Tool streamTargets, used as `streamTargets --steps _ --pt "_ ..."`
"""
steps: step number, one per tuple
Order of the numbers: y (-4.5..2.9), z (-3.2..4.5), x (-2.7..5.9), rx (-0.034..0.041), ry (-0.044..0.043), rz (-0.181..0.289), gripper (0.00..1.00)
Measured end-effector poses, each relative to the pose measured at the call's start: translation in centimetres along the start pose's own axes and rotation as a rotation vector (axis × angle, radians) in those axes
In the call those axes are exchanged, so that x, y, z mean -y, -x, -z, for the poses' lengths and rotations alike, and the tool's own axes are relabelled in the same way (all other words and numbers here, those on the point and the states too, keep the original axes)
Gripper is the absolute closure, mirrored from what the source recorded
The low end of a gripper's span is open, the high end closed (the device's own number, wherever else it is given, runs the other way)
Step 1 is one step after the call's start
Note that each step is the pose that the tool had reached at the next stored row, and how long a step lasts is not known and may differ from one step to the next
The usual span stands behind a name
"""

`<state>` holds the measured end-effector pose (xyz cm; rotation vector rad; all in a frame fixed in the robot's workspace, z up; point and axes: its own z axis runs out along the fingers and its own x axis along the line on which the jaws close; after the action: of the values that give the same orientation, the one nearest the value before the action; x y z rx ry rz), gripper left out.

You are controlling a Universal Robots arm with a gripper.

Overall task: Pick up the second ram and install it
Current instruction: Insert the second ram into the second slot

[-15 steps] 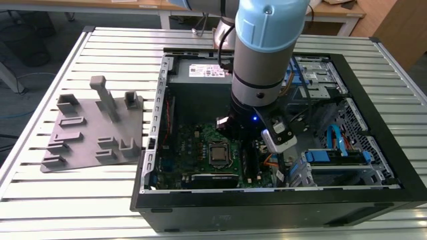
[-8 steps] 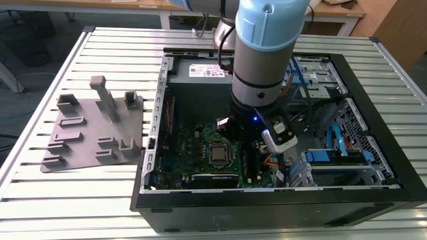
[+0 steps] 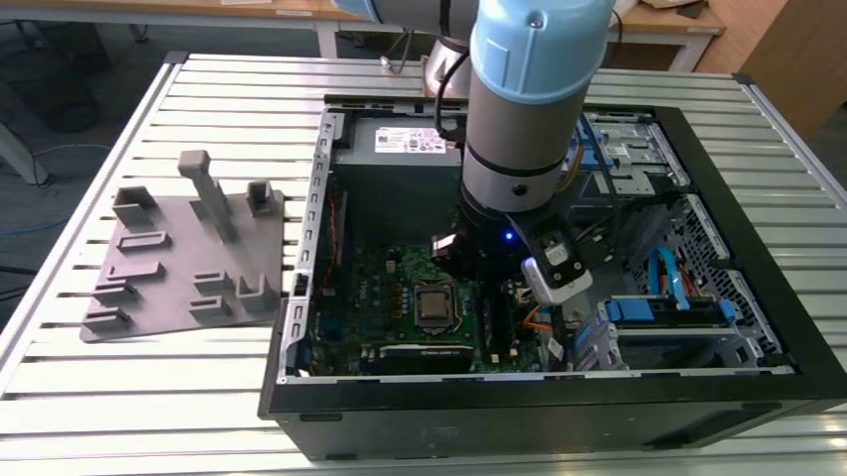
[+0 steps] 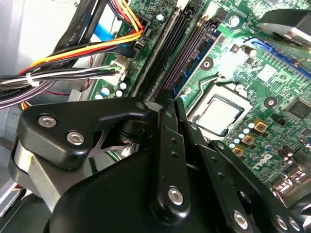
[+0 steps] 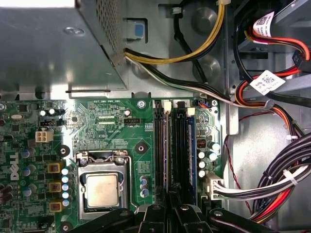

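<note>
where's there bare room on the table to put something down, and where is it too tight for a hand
Free: the slatted metal table beyond the grey plastic fixture tray, and the strip in front of that tray. Crowded: inside the open black computer case, where the arm's black gripper sits over the memory slots, beside the bundled cables and the silver processor.

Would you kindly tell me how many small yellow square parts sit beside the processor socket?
3. In the first wrist view, the yellow square parts stand in a row along one side of the processor socket: one, the next, the last. Others may be hidden.
</note>
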<state>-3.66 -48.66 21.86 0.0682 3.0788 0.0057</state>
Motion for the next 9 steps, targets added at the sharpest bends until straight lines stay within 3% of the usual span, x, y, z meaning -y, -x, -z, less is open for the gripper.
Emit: streamTargets --steps 9 --pt "0.05 0.11 -0.01 0.0006 0.0009 0.000 0.86"
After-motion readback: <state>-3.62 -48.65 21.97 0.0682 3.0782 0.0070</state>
